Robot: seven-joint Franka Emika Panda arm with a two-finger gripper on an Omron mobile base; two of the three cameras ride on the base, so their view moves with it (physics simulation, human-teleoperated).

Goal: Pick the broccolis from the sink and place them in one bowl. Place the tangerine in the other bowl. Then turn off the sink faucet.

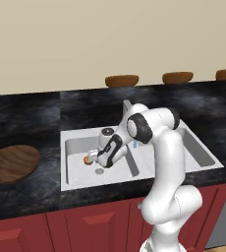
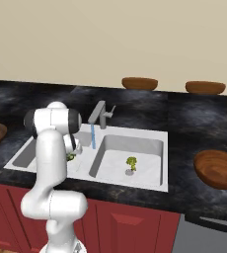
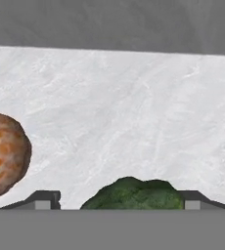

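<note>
Green broccoli sits at the bottom centre of the hand view, between the two dark fingers, which stand apart on either side of it; whether they touch it cannot be told. At the left edge of that view the tangerine rests on the white sink floor, apart from the floret.

From the left base view the gripper is down in the left basin of the sink, with the tangerine just left of it in the frame; the floret is hidden there. From the right base view a bit of that floret shows behind the arm, and a second broccoli stands in the other basin at frame centre. Blue water runs from the faucet.

One wide bowl lies on the dark worktop at the left of the left base view; another wide bowl lies at the right of the right base view.
</note>
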